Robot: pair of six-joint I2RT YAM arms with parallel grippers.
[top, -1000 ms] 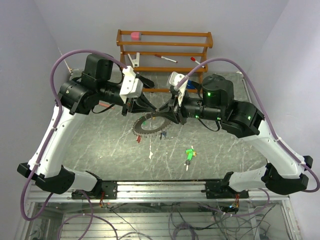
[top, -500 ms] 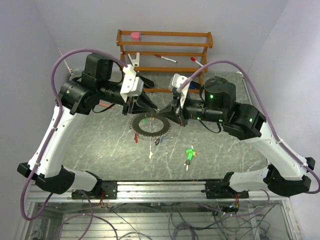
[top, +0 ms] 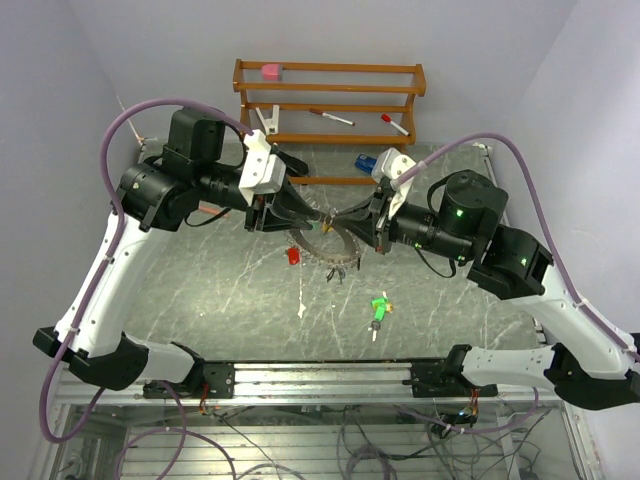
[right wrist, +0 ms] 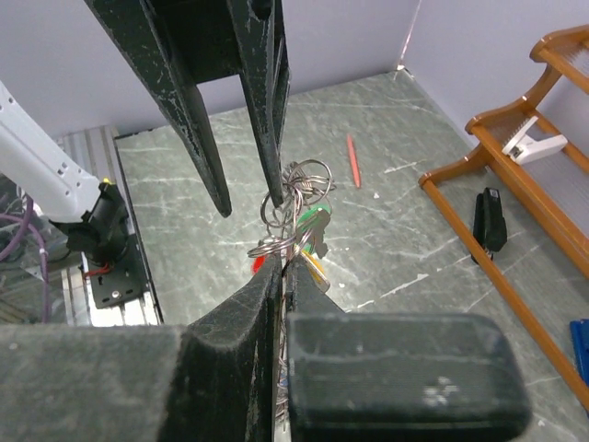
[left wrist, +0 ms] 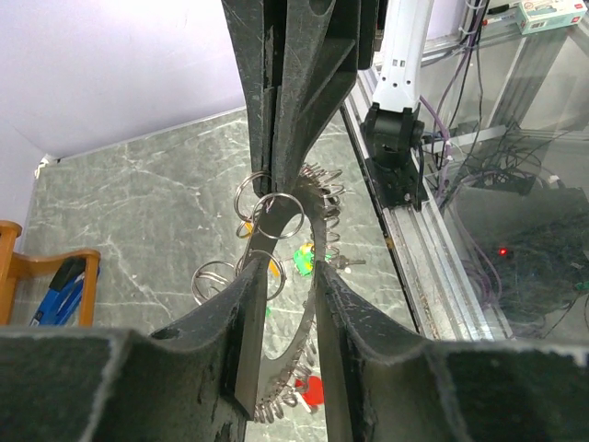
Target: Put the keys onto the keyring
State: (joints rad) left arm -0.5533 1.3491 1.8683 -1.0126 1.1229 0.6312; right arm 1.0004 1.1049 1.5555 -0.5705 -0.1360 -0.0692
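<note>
The keyring [top: 325, 245] is a pale ring hung with small wire loops and coloured keys, held tilted above the table between both grippers. My right gripper [top: 352, 228] is shut on its edge [right wrist: 283, 267]; a green key [right wrist: 313, 221] and a yellow key [right wrist: 315, 273] hang just past the fingertips. My left gripper [top: 305, 213] is open, its fingers either side of the ring's band [left wrist: 293, 345], with a gap showing [left wrist: 287, 272]. A red tag [top: 292, 255] dangles below. A loose green key [top: 378, 308] lies on the table in front.
A wooden rack [top: 330, 100] stands at the back with pens, a white clip [top: 268, 120] and a pink block. A blue object [top: 365, 162] lies by its foot. A red pen [right wrist: 352, 159] and a small white scrap [top: 301, 311] lie on the table.
The keyring was already held up half a second ago; it is now tilted and shifted right. The right arm has drawn back to the right. The left arm has barely moved.
</note>
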